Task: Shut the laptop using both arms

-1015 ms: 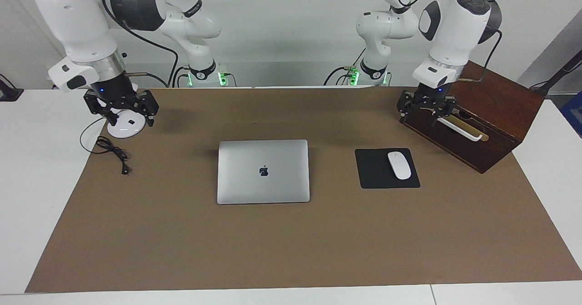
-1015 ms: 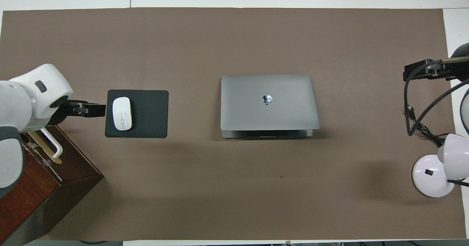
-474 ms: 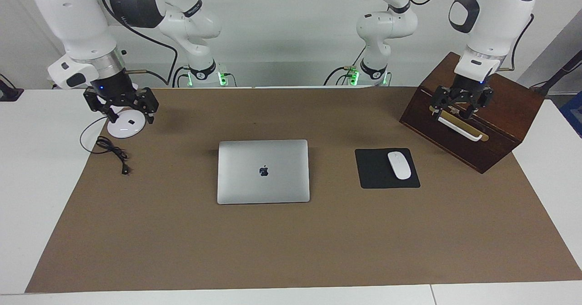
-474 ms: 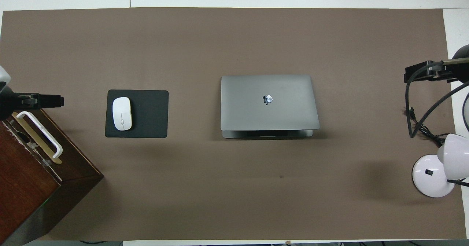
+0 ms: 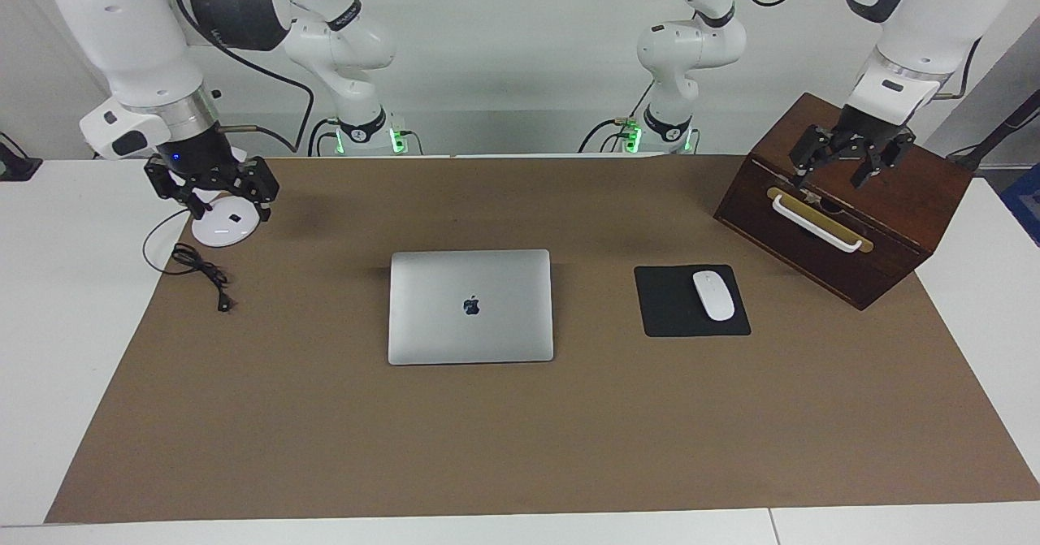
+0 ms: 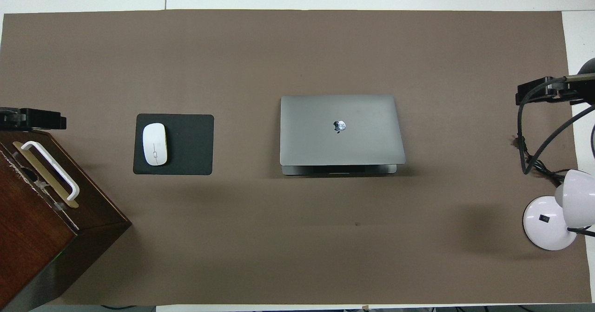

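While both jaws hang spread, left gripper (image 5: pixel 849 162) over the dark wooden box (image 5: pixel 894 212) and right gripper (image 5: pixel 213 189) off to one side of the white round lamp base (image 5: pixel 226 224), the slim silver-grey metal laptop (image 5: pixel 470 307) looks almost shut; its lid could stay ajar.

Wooden box (image 6: pixel 42 237) cut by edge

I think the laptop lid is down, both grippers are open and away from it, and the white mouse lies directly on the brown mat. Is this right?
Not quite. The white mouse lies on the black mouse pad, not directly on the brown mat; the facing view shows it. The laptop lid is down, and the left gripper and right gripper are open, away from it.
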`<state>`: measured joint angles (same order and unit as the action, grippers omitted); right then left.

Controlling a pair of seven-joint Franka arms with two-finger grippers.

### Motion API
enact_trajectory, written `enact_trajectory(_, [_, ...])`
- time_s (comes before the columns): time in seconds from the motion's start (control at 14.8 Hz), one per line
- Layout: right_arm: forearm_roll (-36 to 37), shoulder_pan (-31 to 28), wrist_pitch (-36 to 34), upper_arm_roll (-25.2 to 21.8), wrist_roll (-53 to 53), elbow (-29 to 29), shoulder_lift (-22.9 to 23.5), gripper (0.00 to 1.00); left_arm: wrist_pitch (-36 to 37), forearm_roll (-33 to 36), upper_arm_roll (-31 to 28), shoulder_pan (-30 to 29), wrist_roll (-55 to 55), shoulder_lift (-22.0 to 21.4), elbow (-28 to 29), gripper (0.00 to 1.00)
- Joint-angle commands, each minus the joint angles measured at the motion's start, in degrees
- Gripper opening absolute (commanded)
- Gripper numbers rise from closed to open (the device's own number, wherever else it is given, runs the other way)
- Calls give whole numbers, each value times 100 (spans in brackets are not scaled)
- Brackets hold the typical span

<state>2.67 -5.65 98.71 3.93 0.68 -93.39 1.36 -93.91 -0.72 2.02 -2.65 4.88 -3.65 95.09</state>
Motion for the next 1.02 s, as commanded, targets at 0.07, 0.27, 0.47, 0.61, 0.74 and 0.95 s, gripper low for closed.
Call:
enact_trajectory(0.07, [-109,-95,-36,64,55,-39,-48,100,523,256,70,-60,-31,286,-632,100])
enact_trajectory(0.27, [-109,-95,-27,64,46,-39,-57,100,540,265,61,-69,-31,259,-623,100])
enact_trajectory(0.47, [-109,-95,-27,64,55,-39,-48,100,602,256,53,-69,-31,251,-632,100])
enact_trajectory(0.61, [-109,-95,-36,64,46,-48,-48,100,602,256,53,-69,-31,251,-640,100])
enact_trajectory(0.74, [-109,-95,-27,64,55,-48,-48,100,602,256,53,-69,-31,259,-640,100])
enact_trajectory(0.95, [-188,-86,-18,81,81,-39,-48,100,549,265,61,-104,-31,242,-605,100])
